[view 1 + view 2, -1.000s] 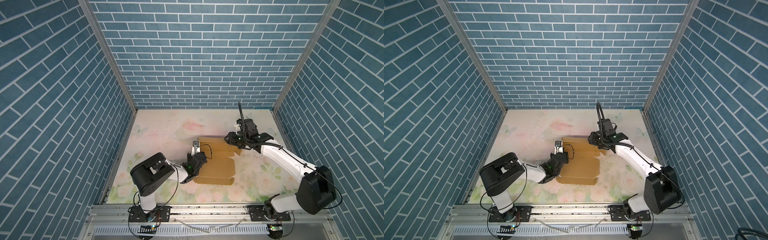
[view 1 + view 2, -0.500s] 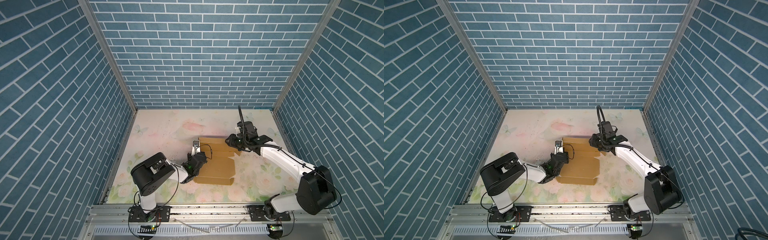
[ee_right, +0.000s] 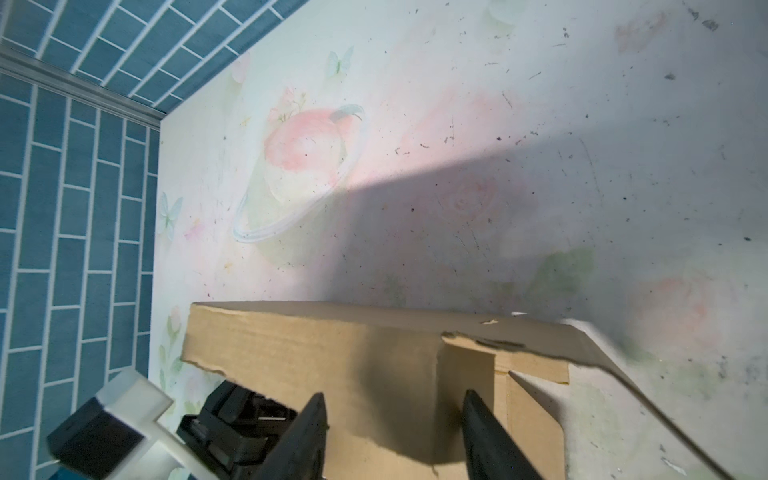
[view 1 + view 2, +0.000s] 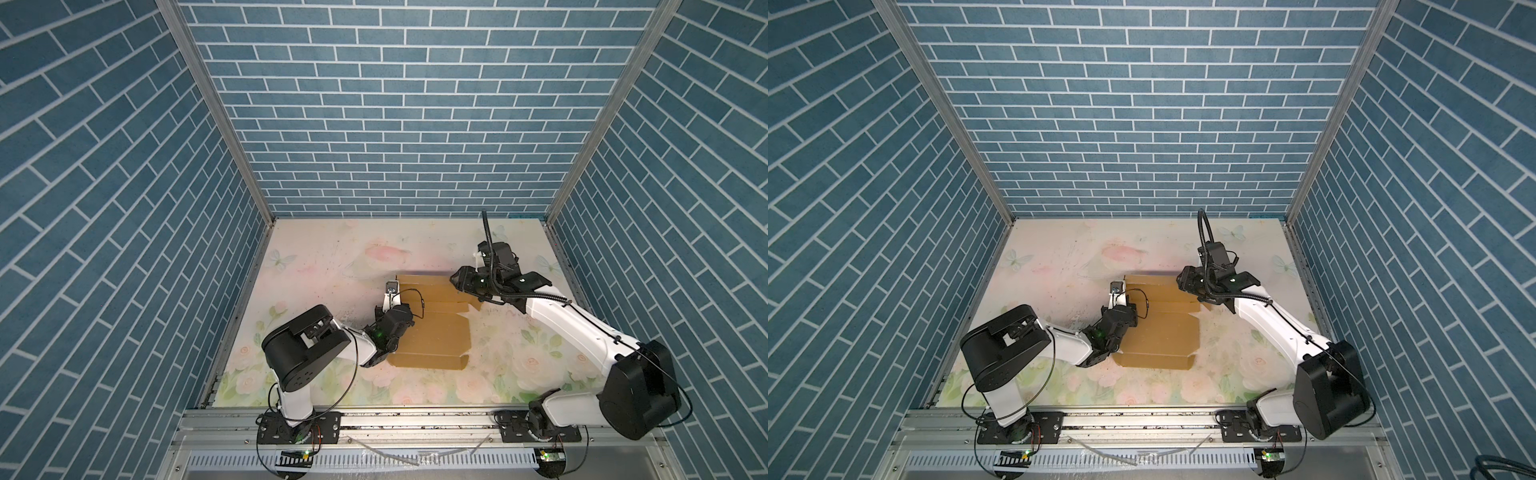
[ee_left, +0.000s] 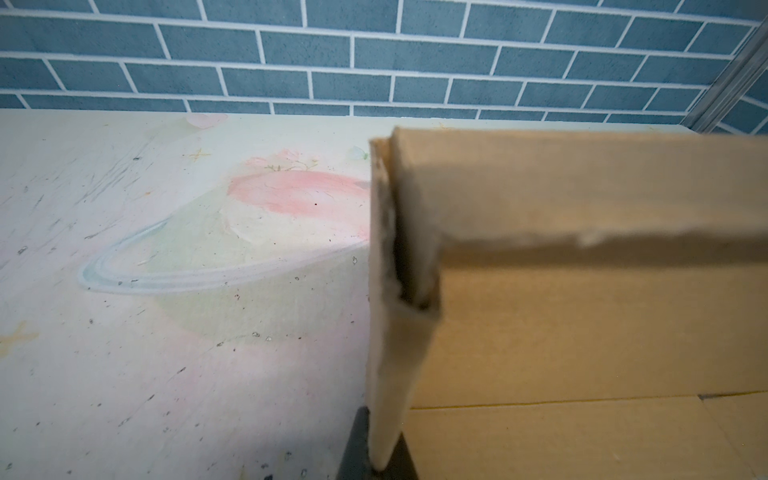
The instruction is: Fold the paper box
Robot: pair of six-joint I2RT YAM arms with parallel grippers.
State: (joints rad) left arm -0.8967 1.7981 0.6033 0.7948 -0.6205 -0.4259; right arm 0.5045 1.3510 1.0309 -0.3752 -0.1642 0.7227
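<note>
Right claw (image 3: 392, 401) barely shifted, spread over paper box (image 4: 432, 336), left claw (image 5: 380, 453) pinching its wall, long axis front-to-back

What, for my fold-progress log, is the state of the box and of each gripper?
paper box: partly folded, far wall and left side wall raised, near part lying flat.
left gripper: shut on the box's raised left side wall.
right gripper: open, jaws apart over the box's far right corner, clamping nothing that shows.
</note>
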